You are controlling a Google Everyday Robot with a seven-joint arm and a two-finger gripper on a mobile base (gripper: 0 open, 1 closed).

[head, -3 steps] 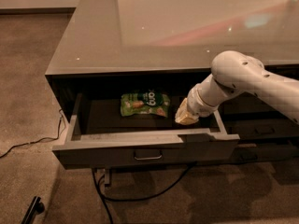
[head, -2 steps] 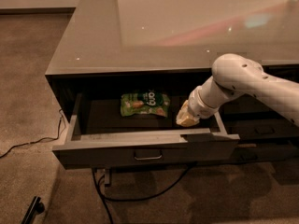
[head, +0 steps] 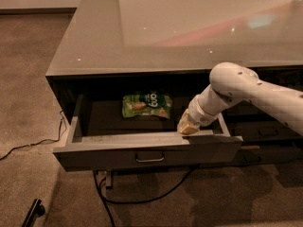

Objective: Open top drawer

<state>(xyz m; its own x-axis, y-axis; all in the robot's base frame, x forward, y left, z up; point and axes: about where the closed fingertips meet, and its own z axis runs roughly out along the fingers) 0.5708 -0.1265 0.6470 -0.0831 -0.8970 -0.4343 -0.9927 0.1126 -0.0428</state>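
The top drawer stands pulled out from the grey cabinet, its flat dark grey front facing me with a small metal loop handle at its centre. A green snack bag lies inside it toward the back. My gripper reaches down from the white arm on the right. It sits at the drawer's front rim, right of centre and right of the bag.
The cabinet's glossy grey top spreads behind the drawer. Dark fronts of the right-hand stack sit under my arm. Black cables trail on the carpet below the drawer. A dark object lies at the bottom left.
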